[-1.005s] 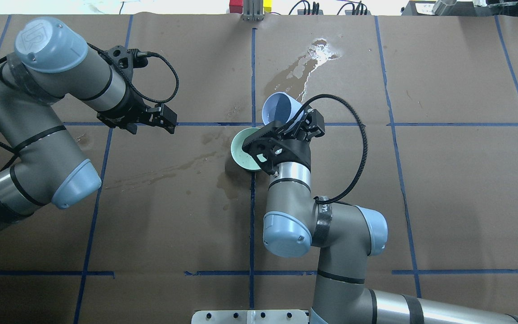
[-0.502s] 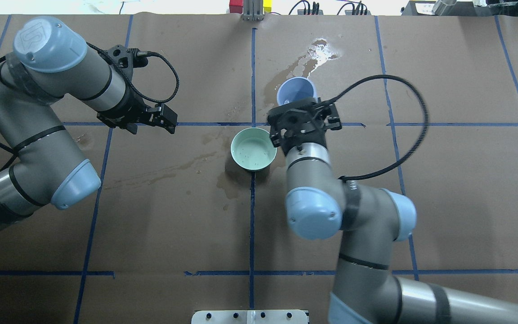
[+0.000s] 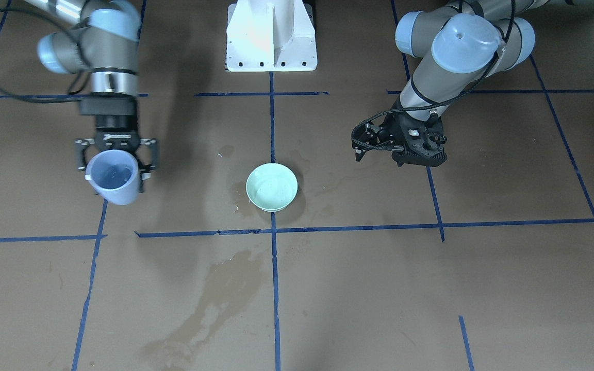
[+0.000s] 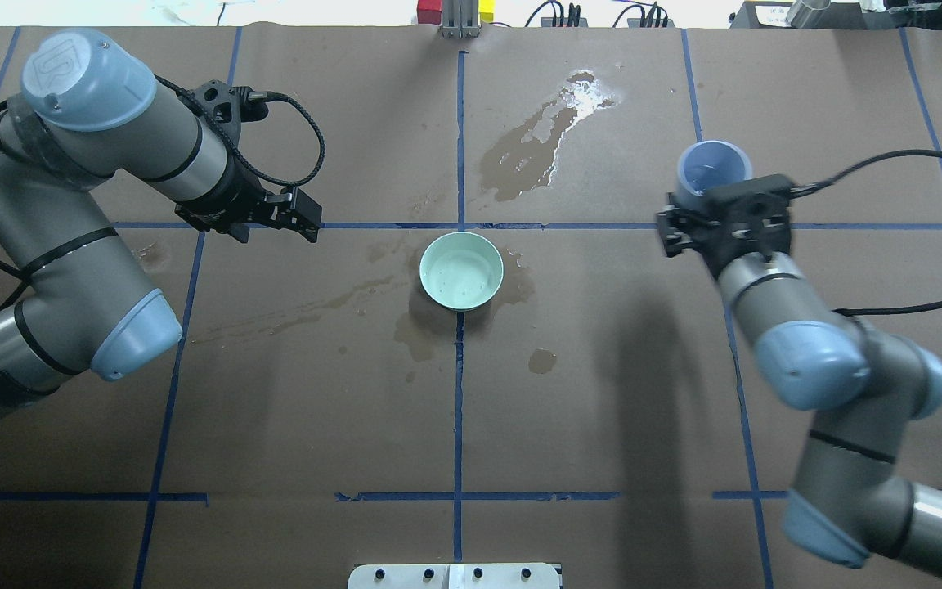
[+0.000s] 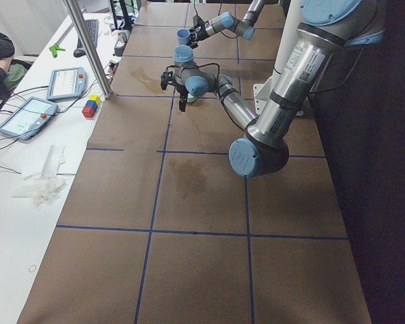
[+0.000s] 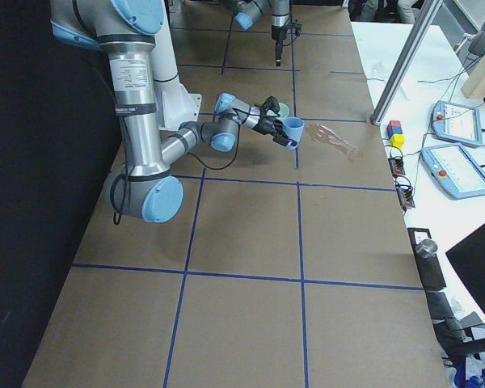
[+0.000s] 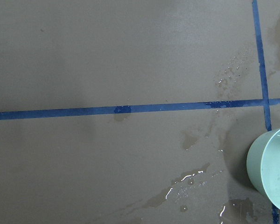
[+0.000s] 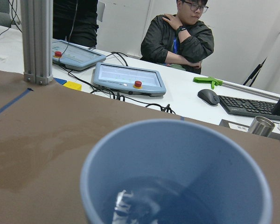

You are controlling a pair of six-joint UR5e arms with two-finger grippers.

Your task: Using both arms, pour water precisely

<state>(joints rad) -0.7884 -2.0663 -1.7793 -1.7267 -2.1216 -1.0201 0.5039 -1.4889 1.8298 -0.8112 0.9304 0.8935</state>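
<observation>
Brown paper [image 4: 316,409] stained by water [image 7: 189,178] around bowl [image 4: 461,270].

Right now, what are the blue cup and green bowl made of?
The pale blue round cup looks like matte plastic: thin even wall, no shine. The mint green round bowl is smooth with a soft sheen, plastic or glazed ceramic; I cannot tell which.

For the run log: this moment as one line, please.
right gripper: shut on blue cup, water inside | left gripper: holds nothing | green bowl: apart from both grippers, wet patches nearby
</observation>
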